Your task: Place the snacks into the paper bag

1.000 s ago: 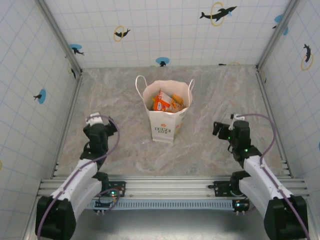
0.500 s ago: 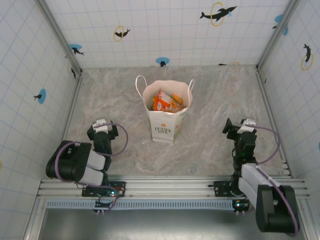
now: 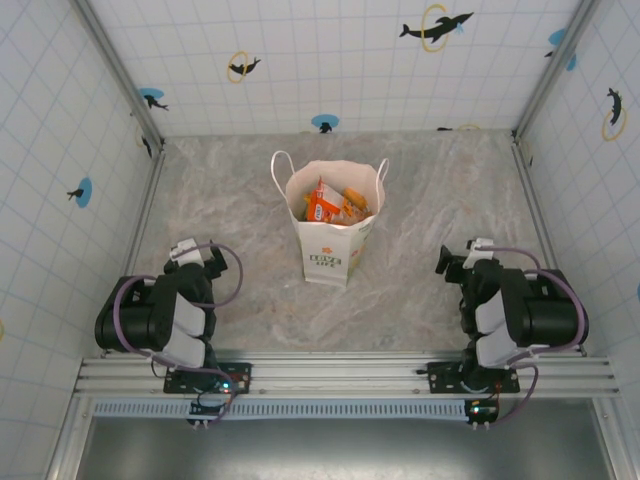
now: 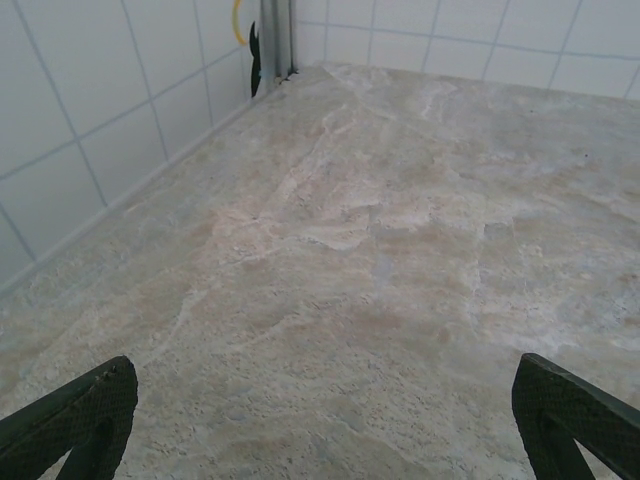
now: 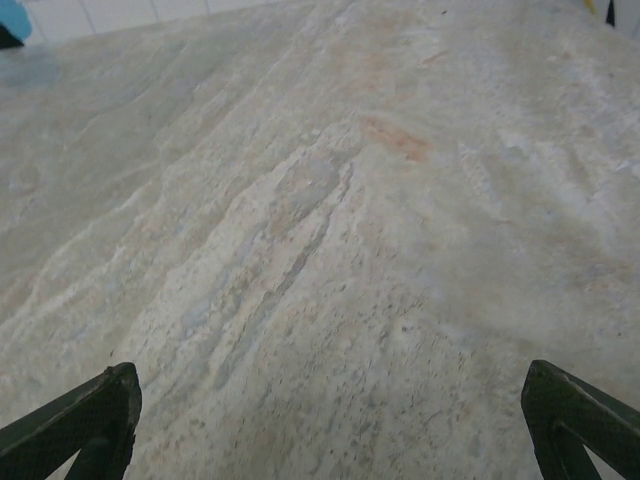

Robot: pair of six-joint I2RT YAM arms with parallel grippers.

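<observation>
The white paper bag (image 3: pixel 330 245) stands upright mid-table, handles up and mouth open. Orange and yellow snacks (image 3: pixel 330 203) lie inside it, packed together. My left gripper (image 3: pixel 192 255) sits low near the table's front left, well left of the bag, with the arm folded over its base. In the left wrist view that gripper (image 4: pixel 322 390) is open, with bare marble between its dark fingertips (image 4: pixel 85 415). My right gripper (image 3: pixel 460 263) rests at the front right, apart from the bag. It is open too (image 5: pixel 330 385), over bare table.
Tiled walls with fish decals close the table (image 3: pixel 240 190) on three sides, with metal corner posts (image 3: pixel 120 70) at the back. A rail (image 3: pixel 330 372) runs along the near edge under both arm bases. Marble surface lies all round the bag.
Both arms have folded back over their bases, and the grippers have shifted only slightly, jaws still wide. The bag and its contents have not moved.
</observation>
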